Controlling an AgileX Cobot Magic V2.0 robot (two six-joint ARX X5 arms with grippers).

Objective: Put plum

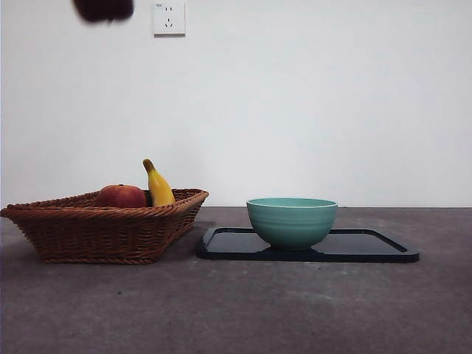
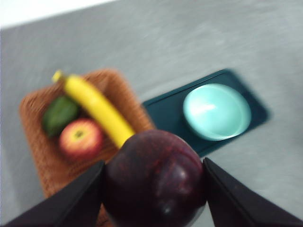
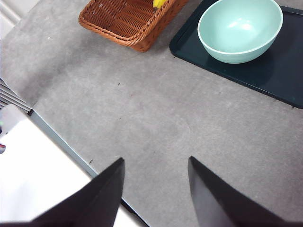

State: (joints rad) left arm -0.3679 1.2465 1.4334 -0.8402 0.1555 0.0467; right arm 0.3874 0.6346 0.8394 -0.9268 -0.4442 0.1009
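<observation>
The plum (image 2: 154, 182), dark maroon and glossy, sits between the two black jaws of my left gripper (image 2: 153, 163), which is shut on it. It hangs high in the air over the wicker basket (image 2: 45, 165). In the front view only a dark blurred shape (image 1: 103, 9) shows at the top left edge, above the basket (image 1: 96, 232). My right gripper (image 3: 155, 159) is open with nothing between its jaws, over bare grey table near the table's edge.
The basket holds a yellow banana (image 2: 97, 109), a red-orange fruit (image 2: 80, 138) and a green item (image 2: 59, 115). To its right a teal bowl (image 1: 291, 221) stands on a dark tray (image 1: 369, 247). A white wall with a socket (image 1: 169, 18) lies behind.
</observation>
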